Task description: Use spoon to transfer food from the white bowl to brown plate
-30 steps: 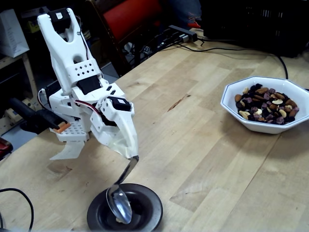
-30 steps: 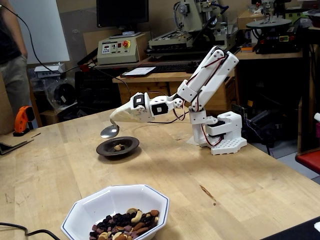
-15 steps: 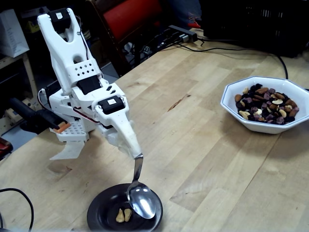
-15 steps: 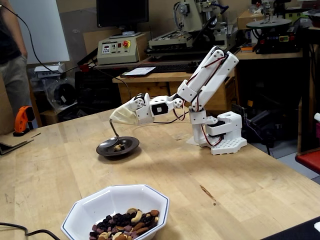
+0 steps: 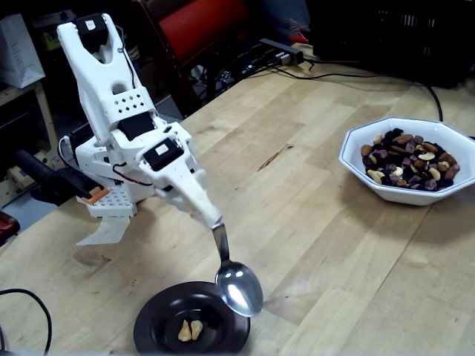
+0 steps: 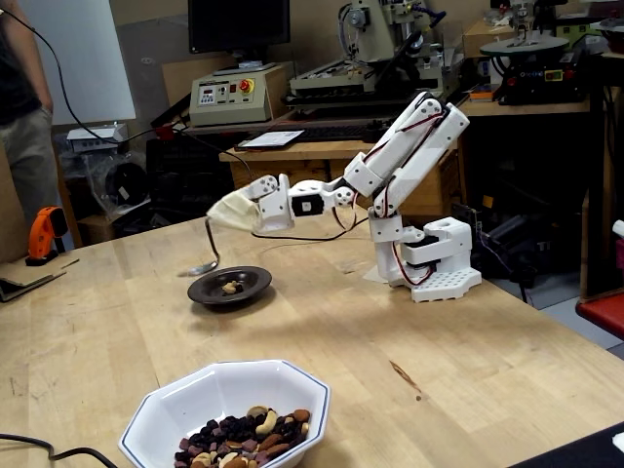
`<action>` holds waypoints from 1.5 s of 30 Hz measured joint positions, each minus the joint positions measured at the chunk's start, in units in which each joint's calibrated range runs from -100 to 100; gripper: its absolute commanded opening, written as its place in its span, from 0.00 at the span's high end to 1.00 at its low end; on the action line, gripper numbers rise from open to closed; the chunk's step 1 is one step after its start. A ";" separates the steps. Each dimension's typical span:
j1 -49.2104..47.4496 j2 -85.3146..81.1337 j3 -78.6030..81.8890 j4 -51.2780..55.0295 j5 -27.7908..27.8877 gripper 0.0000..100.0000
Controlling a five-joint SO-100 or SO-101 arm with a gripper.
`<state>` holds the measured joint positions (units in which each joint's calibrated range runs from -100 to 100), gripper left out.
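- While the arm reaches out, spoon [image 5: 239, 288] hangs bowl-down over the brown plate's [image 5: 159, 317] right rim in a fixed view, looks empty.
- Claw [image 6: 234, 211]: spoon fixed at the tip; shut.
- Two nut pieces [image 5: 190, 330] lie in the plate's centre.
- White bowl [image 5: 364, 175] of food [image 5: 411, 164] sits well apart on the surface [image 5: 312, 237].

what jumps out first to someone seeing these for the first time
The white arm, leaning over the wooden table with a shiny spoon fixed to its tip, empty, over the edge of the brown plate. Two nut pieces lie on that plate. Across the table, the white bowl holds a heap of nuts and dark fruit.
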<state>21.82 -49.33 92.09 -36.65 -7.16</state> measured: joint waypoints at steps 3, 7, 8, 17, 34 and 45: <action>-1.61 -0.09 -4.12 0.00 0.88 0.96; -4.60 1.98 -7.74 0.00 2.15 0.96; -5.47 3.01 -8.42 0.00 2.34 0.96; -12.70 12.02 -16.92 0.00 2.49 0.96; -15.40 20.95 -37.79 16.38 2.49 0.96; -15.18 9.19 -39.23 32.04 2.49 0.96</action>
<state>6.64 -40.15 52.86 -4.62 -4.66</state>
